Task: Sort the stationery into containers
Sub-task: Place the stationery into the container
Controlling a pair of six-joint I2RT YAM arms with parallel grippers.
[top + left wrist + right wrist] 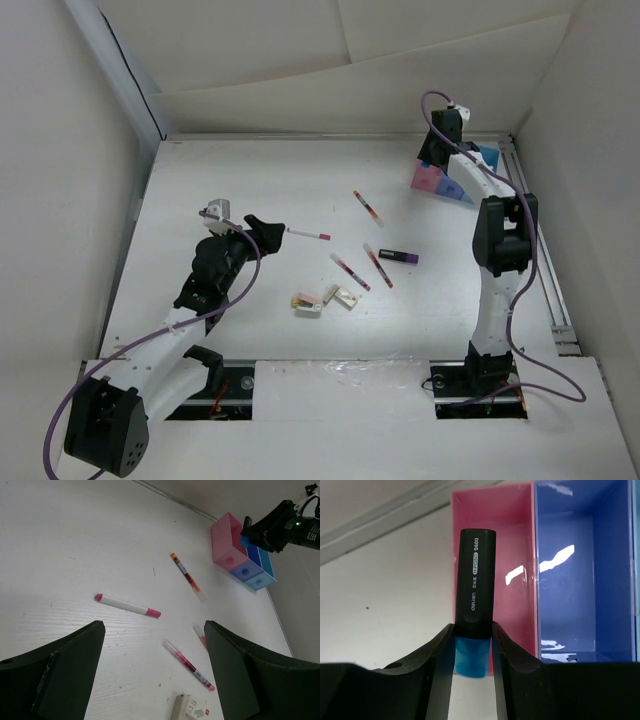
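My right gripper [472, 630] is shut on a black highlighter [476, 580] with a blue end, held over the pink bin [515, 540], beside the blue bin [570, 570]. In the top view this gripper [440, 140] hovers over the joined bins [428, 178] at the back right. My left gripper [155, 630] is open and empty above the table, near a white pen with pink ends [127, 605], which also shows in the top view [308, 234]. Three more thin pens [367, 208] [350, 271] [378, 265] and two beige erasers [307, 302] [345, 297] lie mid-table.
A dark marker with a purple end [398, 257] lies right of the pens. The light blue bin [262, 580] ends the row. White walls enclose the table on three sides, and a rail [545, 260] runs along the right edge.
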